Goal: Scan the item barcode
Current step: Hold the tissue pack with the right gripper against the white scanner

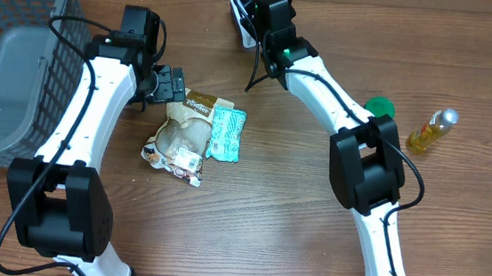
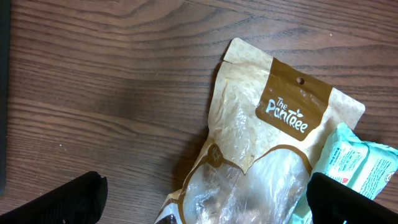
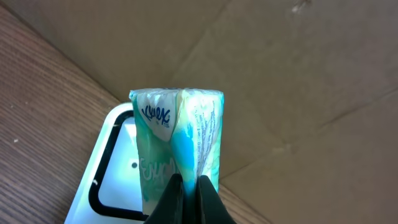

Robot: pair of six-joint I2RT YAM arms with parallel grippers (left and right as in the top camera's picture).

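"Two risks, biggest first?"

"Yes. Above the white scanner [image 3: 124, 155], my right gripper [image 3: 186, 186] pinches the tissue pack [image 3: 180, 124] by a thin edge; it could slip. My left gripper [image 1: 166, 84] gapes over the pouch [image 2: 261, 155]. Lesser: the barcode might face away."

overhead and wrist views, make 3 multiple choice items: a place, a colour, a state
1. Where is the yellow bottle? A robot's far left; B robot's right, near the green cap; C centre.
2. What colour is the Pantree pouch header? A brown; B red; C blue.
3. The right claw is: A wide open; B shut on nothing; C shut on the tissue pack.
Answers: B, it sits just right of the cap; A, the label band is brown; C, the jaws pinch the pack's lower end.
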